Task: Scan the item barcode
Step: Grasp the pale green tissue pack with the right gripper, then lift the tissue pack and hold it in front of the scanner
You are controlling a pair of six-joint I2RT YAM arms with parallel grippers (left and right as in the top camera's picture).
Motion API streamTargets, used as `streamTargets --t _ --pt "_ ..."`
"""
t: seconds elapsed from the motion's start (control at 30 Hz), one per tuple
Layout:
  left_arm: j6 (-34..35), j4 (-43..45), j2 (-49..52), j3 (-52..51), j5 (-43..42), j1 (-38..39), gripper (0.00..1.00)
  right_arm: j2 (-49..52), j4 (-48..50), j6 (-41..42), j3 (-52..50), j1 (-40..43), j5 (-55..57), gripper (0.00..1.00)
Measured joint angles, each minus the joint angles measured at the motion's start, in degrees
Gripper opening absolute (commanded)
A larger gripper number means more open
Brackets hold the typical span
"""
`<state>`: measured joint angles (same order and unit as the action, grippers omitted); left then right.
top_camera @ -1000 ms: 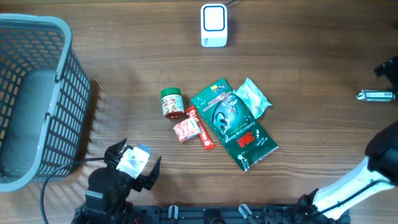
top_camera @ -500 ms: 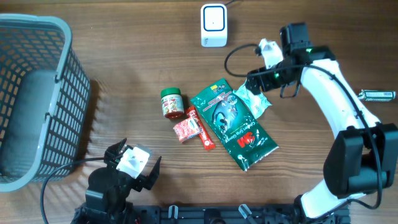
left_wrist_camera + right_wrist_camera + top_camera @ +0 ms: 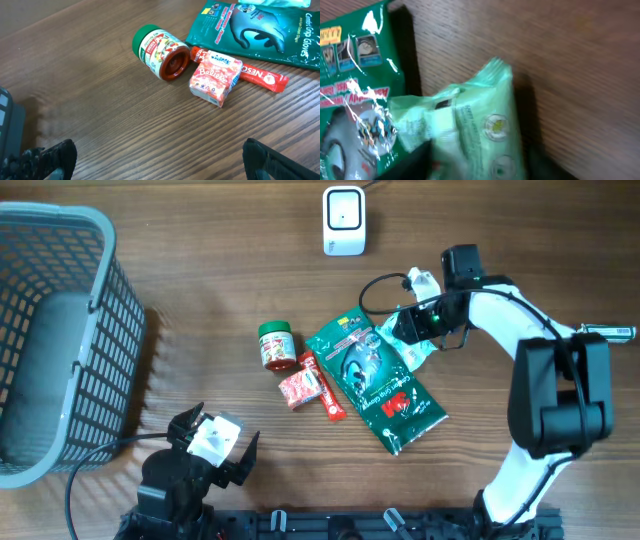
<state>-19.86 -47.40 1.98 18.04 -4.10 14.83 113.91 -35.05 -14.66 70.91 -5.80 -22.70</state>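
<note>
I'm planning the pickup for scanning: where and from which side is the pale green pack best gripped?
Probably from straight above, since the pale green pack lies flat on the table. Pinch across its narrow width near the crimped end, where bare wood flanks it; its other side lies against the glove bag.

The table [image 3: 200, 270] is matt brown wood with visible grain. The glove pack [image 3: 375, 380] is glossy green film, and the wipes packet [image 3: 485, 125] beside it is crinkled shiny plastic.

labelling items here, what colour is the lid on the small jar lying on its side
Green lid, best seen in the left wrist view.
</note>
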Motion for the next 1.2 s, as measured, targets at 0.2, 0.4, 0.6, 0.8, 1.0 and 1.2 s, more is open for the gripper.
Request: streamTargets --t 0.2,0.4,0.6,0.8,1.0,1.2 --pt "0.0 -0.02 0.0 0.0 0.0 0.0 1.0 0.66 -10.34 9.22 6.27 0.02 1.84 0.04" --pt "0.0 0.02 0.0 0.0 0.0 0.0 1.0 1.33 -45.64 46.25 32.79 3.65 -3.82 0.04" --pt "0.0 0.0 0.0 0.0 0.0 0.0 1.0 -4.11 -44.98 43.69 34.34 6.49 -9.97 0.04" --pt "0.0 0.0 0.0 0.0 0.0 0.0 1.0 -29.31 -48.35 46.84 34.75 6.45 -8.83 0.04" --pt "0.0 0.0 0.0 0.0 0.0 0.0 1.0 -44.33 -51.3 51.76 34.99 6.36 10.71 0.04" --pt "0.0 -0.02 0.0 0.0 0.0 0.0 1.0 -44.57 -41.9 46.29 34.93 6.34 16.52 0.04"
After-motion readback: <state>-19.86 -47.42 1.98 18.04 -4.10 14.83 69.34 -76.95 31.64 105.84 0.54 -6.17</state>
